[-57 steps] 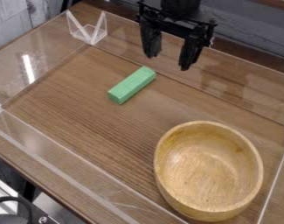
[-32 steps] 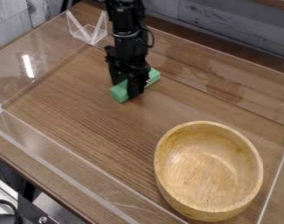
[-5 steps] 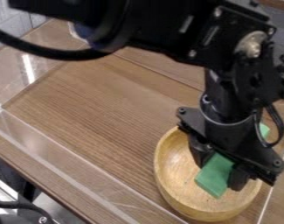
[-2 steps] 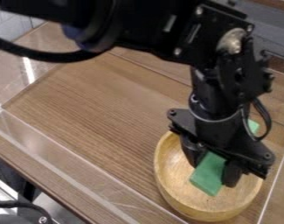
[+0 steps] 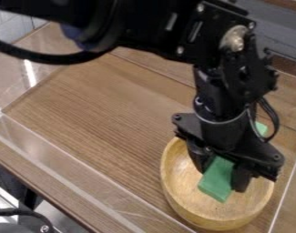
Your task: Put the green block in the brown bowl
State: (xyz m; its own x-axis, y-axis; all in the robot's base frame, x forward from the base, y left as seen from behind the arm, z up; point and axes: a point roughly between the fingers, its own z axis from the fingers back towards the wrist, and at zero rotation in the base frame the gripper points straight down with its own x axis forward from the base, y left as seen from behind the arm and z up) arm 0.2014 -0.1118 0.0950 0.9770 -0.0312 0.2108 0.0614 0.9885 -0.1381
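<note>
My gripper (image 5: 226, 171) hangs over the brown bowl (image 5: 178, 187) at the front right of the table, shut on the green block (image 5: 219, 184). The block is a bright green bar held lengthwise between the black fingers, its near end over the bowl and its far end sticking out behind them. Whether it touches the bowl's floor cannot be told. The arm's black body (image 5: 229, 82) hides the far side of the bowl. The near rim and left wall of the light wooden bowl show.
The wooden table (image 5: 101, 109) is ringed by a clear plastic wall (image 5: 65, 173) along the front and left edges. The arm's dark bulk (image 5: 101, 23) fills the upper part of the view.
Over the last second the gripper has moved slightly up in the view and shifted a little left over the bowl, still holding the green block. Much earlier the block lay on the table at the back.
</note>
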